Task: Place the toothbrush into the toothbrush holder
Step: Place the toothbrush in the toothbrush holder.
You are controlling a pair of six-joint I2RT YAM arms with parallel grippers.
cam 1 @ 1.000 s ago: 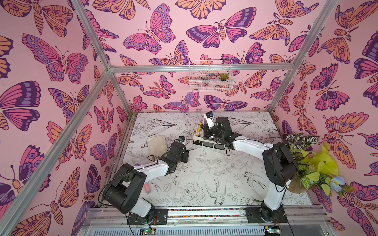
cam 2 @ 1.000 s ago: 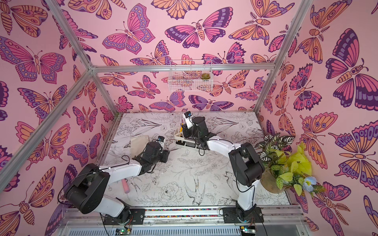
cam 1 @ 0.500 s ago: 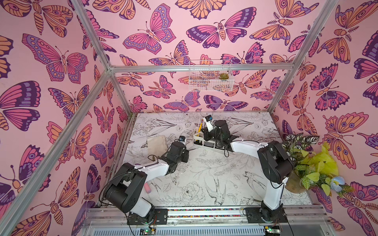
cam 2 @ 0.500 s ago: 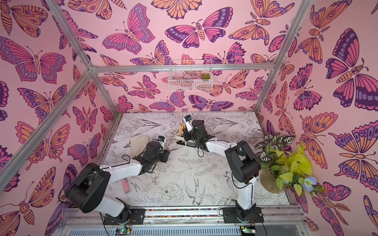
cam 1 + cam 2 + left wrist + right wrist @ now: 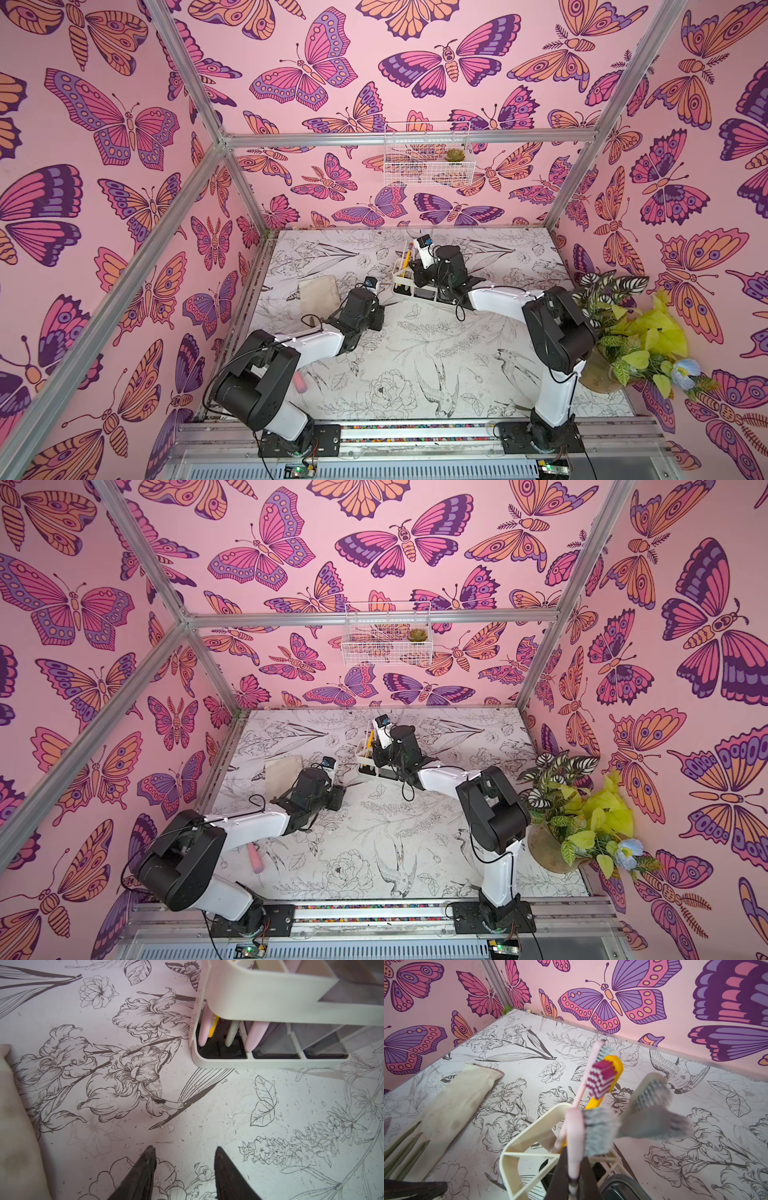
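**Pink toothbrush stands upright in the white holder, pinched by the right gripper**

The pink toothbrush [image 5: 573, 1136] is at the toothbrush holder [image 5: 517, 1147], near the back of the table [image 5: 415, 353]. Its long side runs almost straight up and down. The grey and white bristle end is on top, and the handle points down into the holder. The right gripper [image 5: 574, 1156] pinches the handle tight between its two dark jaws.

The holder is a long white rack. Other brushes stand in its slot part with their heads up. There is a yellow toothbrush [image 5: 604, 1078] with dark pink and white bristles, a second pink toothbrush [image 5: 591, 1064] and a blurry grey toothbrush [image 5: 650, 1093]. In the left wrist view, two pink handle tips rest on the holder's black floor. One tip sits right at the wall between the slot part and the first of the two clear grey cups [image 5: 276, 1043]. I cannot tell which side it is on.

The left gripper [image 5: 184, 1153] is low over the table, near the holder but not touching it. Its jaws are spread apart with nothing between them.

A cream cloth [image 5: 452, 1109] lies flat on the table beside the left arm. A small pink thing [image 5: 300, 382] lies near that arm's base. A white wire basket [image 5: 428, 166] hangs on the back wall. A leafy plant [image 5: 623, 328] stands at the right edge of the table
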